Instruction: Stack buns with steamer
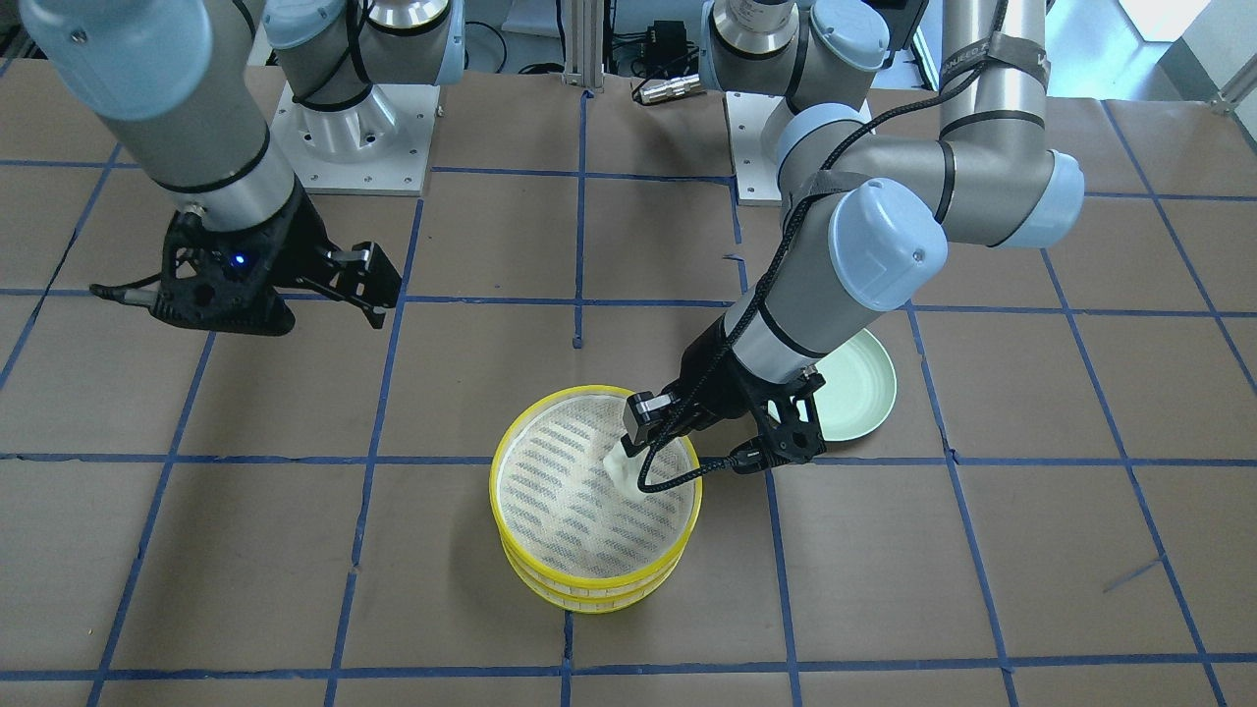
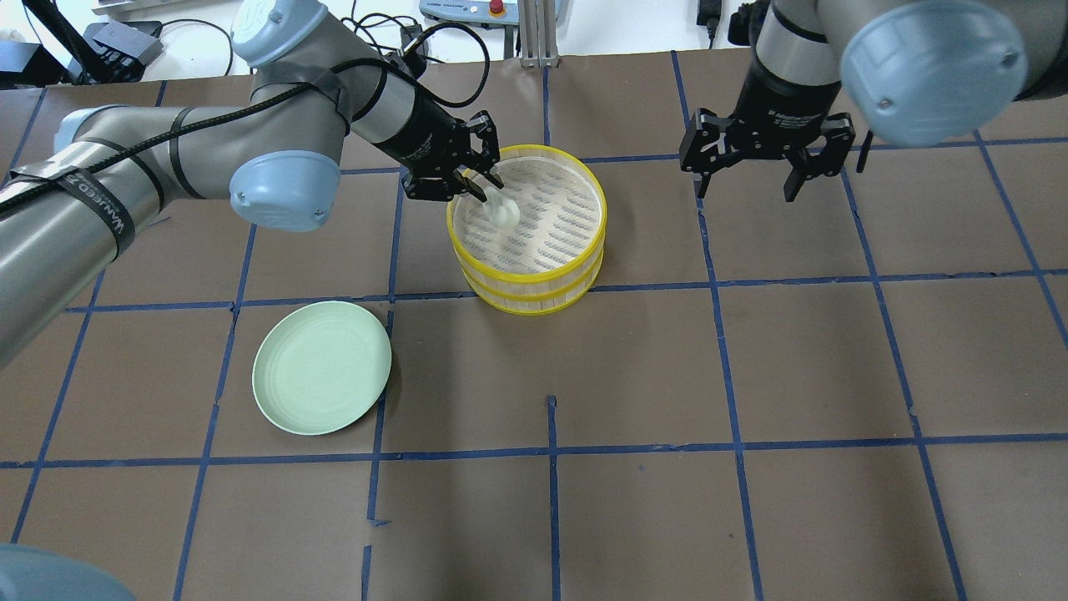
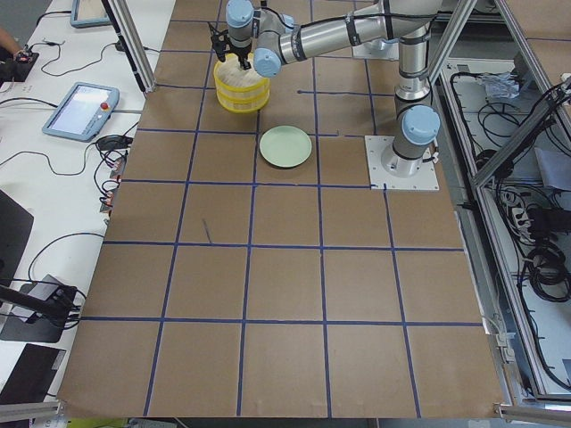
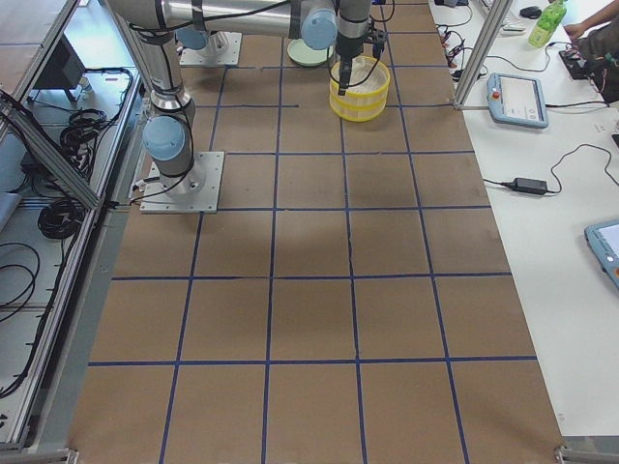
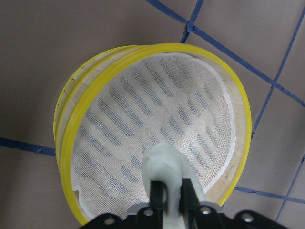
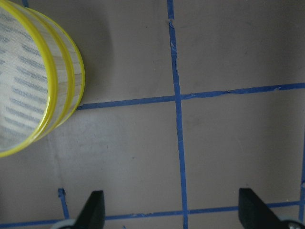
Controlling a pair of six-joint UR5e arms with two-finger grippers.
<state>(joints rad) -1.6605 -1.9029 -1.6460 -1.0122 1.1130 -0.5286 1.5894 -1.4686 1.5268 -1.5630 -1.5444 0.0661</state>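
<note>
A yellow-rimmed bamboo steamer point(image 2: 584, 250) of two stacked tiers stands on the table, its top tier lined with white cloth. My left gripper point(image 2: 488, 188) is opening to release the white bun point(image 2: 503, 213) inside the top tier, near the rim on the left arm's side. The wrist view shows the bun point(image 5: 164, 167) between the fingers over the liner. My right gripper point(image 2: 744, 194) is open and empty, hovering to the right of the steamer point(image 6: 62, 90). The reddish-brown bun is not in view.
An empty pale green plate point(image 2: 321, 380) lies on the brown paper on the near left side of the steamer, partly under the left arm in the front-facing view point(image 1: 864, 393). Blue tape lines grid the table.
</note>
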